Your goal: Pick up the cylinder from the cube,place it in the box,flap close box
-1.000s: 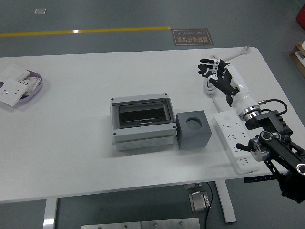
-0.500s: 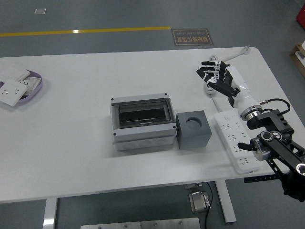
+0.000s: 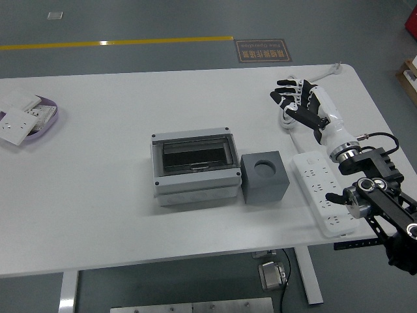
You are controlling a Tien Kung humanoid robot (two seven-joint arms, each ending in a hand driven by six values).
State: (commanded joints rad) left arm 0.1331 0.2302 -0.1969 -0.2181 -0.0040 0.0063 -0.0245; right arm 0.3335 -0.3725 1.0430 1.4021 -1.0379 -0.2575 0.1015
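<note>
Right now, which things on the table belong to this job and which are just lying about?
Job:
cube, with a round hole on top
box, beside the cube
right robot hand, fingers spread, holding nothing

Lying about:
power strip
tray of white parts at the left edge

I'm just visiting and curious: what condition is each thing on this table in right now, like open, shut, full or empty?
Box: grey, lying on the table, its dark front panel facing up.
Cube: beside the box, the round hole on top looks empty.
Right hand: fingers spread, holding nothing, above the far right of the table.
Power strip: lying flat, nothing plugged in.
Tray: holding white parts.
</note>
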